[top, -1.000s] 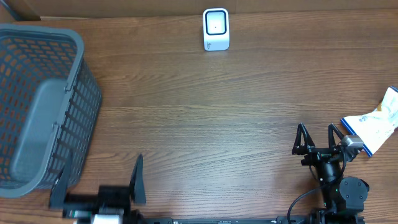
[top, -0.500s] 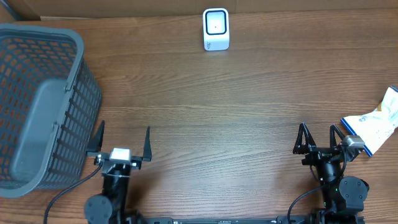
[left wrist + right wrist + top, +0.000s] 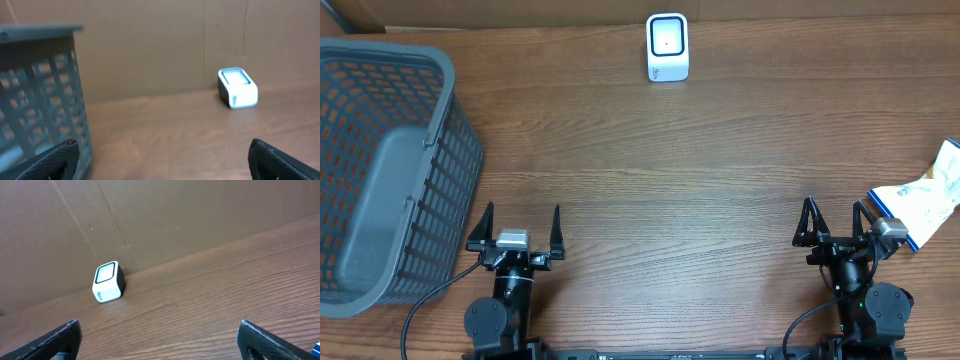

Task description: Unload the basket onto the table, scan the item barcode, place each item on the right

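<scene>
The packet, white with blue trim, lies at the far right edge of the table, partly cut off by the overhead view. It sits just to the right of the right gripper, outside the jaws rather than between them. From above, its lower left corner meets the small camera block on that wrist, and I cannot tell whether they touch. The right gripper's jaws are spread wide and hold nothing. They point up the table toward the back wall. Its own camera sees only bare wood between the fingers and the scanner far off to the left (a sliver of blue shows at the bottom right corner, too small to be sure of).

The left gripper is spread just as wide and is also empty. It is low on the near side and well apart from the packet. The grey basket stands just to its left, with its wall close by the left finger.

The scanner stands at the back edge, against the cardboard wall, roughly midway between the arms. Between both grippers and the scanner lies a broad stretch of bare wood. The tight spots are the right edge by the packet and the basket side on the left.
</scene>
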